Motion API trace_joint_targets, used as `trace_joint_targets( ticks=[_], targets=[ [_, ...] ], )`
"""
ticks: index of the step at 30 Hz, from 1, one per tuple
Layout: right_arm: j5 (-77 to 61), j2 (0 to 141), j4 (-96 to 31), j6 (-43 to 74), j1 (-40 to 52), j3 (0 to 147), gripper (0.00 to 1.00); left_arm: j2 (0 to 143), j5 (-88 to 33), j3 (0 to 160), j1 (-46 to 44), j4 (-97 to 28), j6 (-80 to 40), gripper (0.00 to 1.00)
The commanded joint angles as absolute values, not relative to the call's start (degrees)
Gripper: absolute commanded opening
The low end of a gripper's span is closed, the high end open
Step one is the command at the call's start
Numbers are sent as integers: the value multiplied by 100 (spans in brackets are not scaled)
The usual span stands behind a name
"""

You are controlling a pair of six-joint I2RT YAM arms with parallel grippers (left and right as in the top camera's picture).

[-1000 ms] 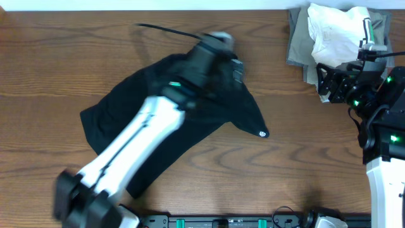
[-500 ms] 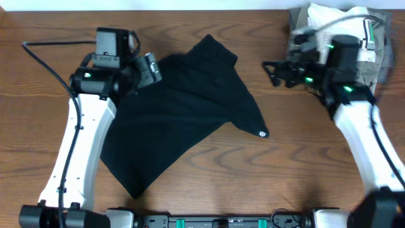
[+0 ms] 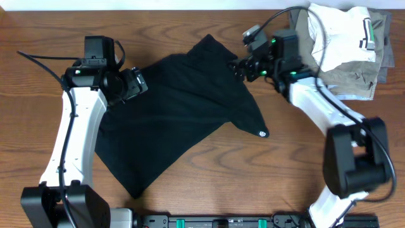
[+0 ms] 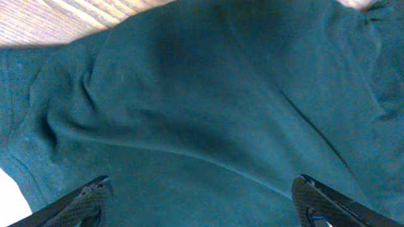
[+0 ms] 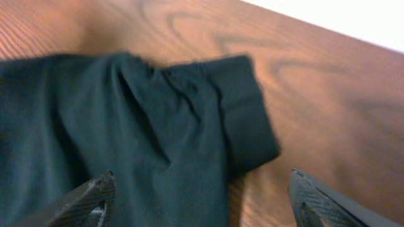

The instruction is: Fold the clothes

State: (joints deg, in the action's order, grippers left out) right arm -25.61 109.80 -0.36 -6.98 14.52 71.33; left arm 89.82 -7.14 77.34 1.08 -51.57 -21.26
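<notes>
Each wrist view cuts off all but the tips of the left fingers [image 4: 88, 202] and right fingers [image 5: 95, 198]; both pairs look spread wide, gripping nothing. Since half a second ago the right arm has swung from the folded pile [image 3: 345, 57] to the top corner of the black garment [image 3: 183, 120], which lies rumpled and roughly triangular mid-counter [image 3: 304, 171], with its pale logo [image 3: 262, 133] at the right tip.

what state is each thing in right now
black garment, unfolded, spread rumpled on table
left claw, open, over the garment
right claw, open, at garment's upper edge
olive garments, folded, stacked
white garment, folded, atop olive garments
</notes>
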Motion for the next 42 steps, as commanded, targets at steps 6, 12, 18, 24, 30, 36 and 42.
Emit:
trace_joint_targets(
  ticks=[6, 12, 18, 24, 30, 36, 42],
  targets=[
    [-2425, 11751, 255, -683, 1632, 7234, 77, 9177, -685, 7703, 121, -5052, -1973, 91],
    [-2777, 12210, 615, -473, 1632, 7234, 70, 9260, -685, 7703, 121, -5048, -1968, 91],
    [-2917, 12376, 631, -344, 1616, 7234, 48, 9284, -683, 7703, 121, -5043, -1951, 91],
    [-2912, 12173, 666, 104, 1369, 7273, 7, 9334, -685, 7703, 121, -5048, -1951, 91],
    [-2871, 11649, 252, 167, 797, 7323, 1, 9445, -687, 7703, 121, -5050, -1951, 91],
    [-2873, 11122, -296, 150, 228, 7323, 1, 9559, -687, 7703, 121, -5022, -1951, 91],
    [-2786, 10888, -499, -8, 134, 7325, 16, 9644, -683, 7703, 121, -5002, -1743, 91]
  ],
)
